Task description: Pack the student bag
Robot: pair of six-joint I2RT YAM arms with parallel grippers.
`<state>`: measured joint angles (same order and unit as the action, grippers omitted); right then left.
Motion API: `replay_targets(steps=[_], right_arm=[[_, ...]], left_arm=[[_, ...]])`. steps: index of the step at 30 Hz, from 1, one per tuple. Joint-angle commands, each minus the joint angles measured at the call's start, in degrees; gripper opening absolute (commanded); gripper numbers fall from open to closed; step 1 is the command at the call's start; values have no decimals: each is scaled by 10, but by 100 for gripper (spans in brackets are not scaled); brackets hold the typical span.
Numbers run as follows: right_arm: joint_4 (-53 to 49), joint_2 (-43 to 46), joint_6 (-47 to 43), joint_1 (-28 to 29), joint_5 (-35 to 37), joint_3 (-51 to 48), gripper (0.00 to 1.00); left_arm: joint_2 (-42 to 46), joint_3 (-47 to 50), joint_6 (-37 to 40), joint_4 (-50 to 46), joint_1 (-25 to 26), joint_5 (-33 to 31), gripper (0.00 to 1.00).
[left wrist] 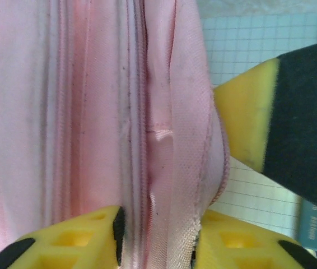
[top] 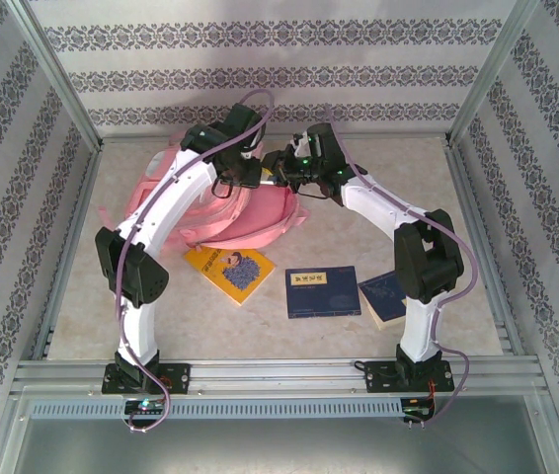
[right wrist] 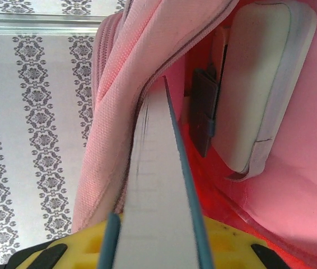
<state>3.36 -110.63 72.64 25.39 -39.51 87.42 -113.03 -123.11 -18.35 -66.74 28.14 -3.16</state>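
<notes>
- The left pincer is closing on a fold of the large pink fabric student bag. Its yellow pads sit either side of the cloth, right beside the zip line at the mouth.
- The right pincer is grasping a thin teal-covered book with white page edges by its near end. The far end is poked into the bag's opening, under the pink lip.
- The student bag lies slumped on the far side of the pale stone-patterned bench, left of middle, with both arms reaching over it. A yellow paperback and a dark blue book lie nearer the arm bases, apart from it.
- To my eye the bag is soft and floppy and will not hold its mouth open unaided. The stitched rim looks the best place to take hold, since the seam gives thicker stuff to pinch.
- It looks light, so it may slide or bunch up when the book is pushed in. The woven cloth seems grippy rather than slick.
- Inside, a white and grey case sits against one wall, and the book's corner could catch on it.
</notes>
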Motion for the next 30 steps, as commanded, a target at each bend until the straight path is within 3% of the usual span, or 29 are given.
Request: replay_targets(steps=[1,7,14,21,30], right_arm=[[85,34,19,12,-34,1,0],[90,35,16,10,-33,-2,0],[-52,69,-100,-22,2,-30,0],[-68,66,-161,-29,13,-92,0],[-26,24,-124,-7,-7,-48,0]], left_arm=[[-10,-27,3,-16,6,-27,26],[-14,-33,-1,-20,13,-24,0],[42,-59,-8,-23,10,-74,0],[110,-58,39,-1,-3,-104,0],[153,-25,54,26,-67,-20,0]])
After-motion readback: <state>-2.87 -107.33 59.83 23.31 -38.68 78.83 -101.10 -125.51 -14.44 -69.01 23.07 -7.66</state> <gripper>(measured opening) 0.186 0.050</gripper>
